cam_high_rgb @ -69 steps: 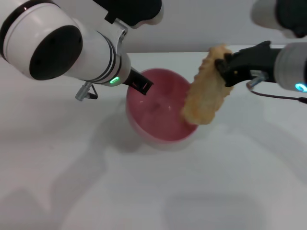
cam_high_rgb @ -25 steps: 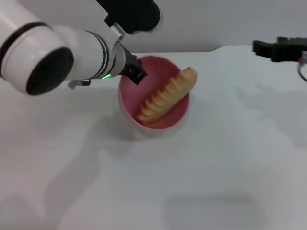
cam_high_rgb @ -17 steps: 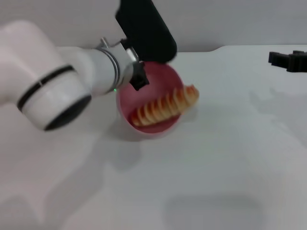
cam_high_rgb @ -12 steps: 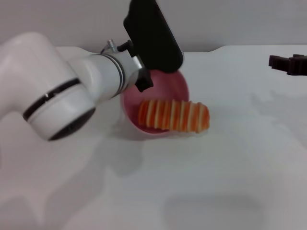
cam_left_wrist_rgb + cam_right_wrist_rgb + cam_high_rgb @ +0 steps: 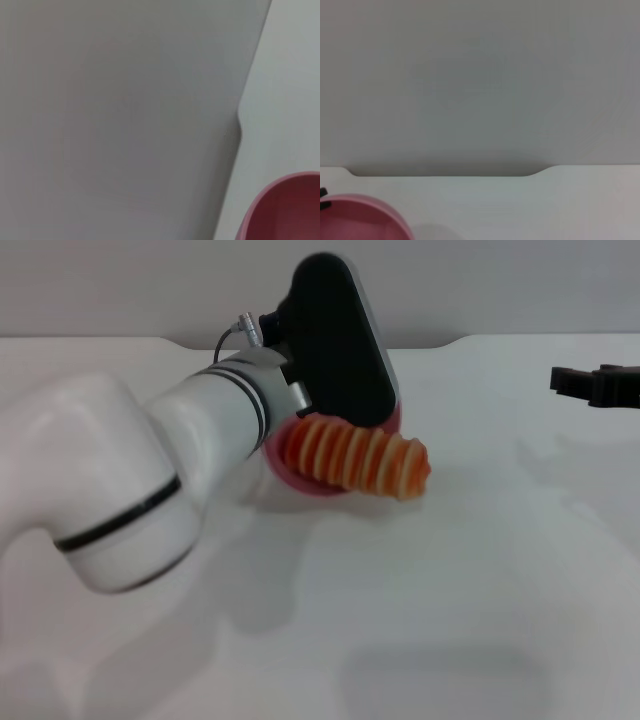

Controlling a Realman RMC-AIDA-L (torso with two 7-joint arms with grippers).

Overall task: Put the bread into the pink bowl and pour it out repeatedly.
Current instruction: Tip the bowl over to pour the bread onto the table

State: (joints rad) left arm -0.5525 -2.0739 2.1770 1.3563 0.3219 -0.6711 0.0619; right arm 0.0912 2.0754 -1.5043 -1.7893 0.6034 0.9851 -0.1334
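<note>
The pink bowl (image 5: 298, 478) is held up over the middle of the table. My left gripper (image 5: 300, 410) is shut on its rim, mostly hidden behind the black wrist housing. The bread (image 5: 355, 458) lies across the bowl's mouth, its orange-and-cream striped side showing and one end sticking out over the table. Far to the right, my right gripper (image 5: 595, 385) hovers open with nothing in it. Part of the pink bowl (image 5: 287, 210) shows in the left wrist view, and the pink bowl's rim (image 5: 362, 217) shows in the right wrist view.
The white table (image 5: 450, 590) stretches in front and to the right of the bowl. Its back edge has a shallow step (image 5: 445, 341) against a grey wall. My bulky white left arm (image 5: 130, 490) covers the left part of the scene.
The left arm turned the bowl. The bread slid from inside toward the mouth and now pokes out. The right gripper let the bread go and drew back right.
</note>
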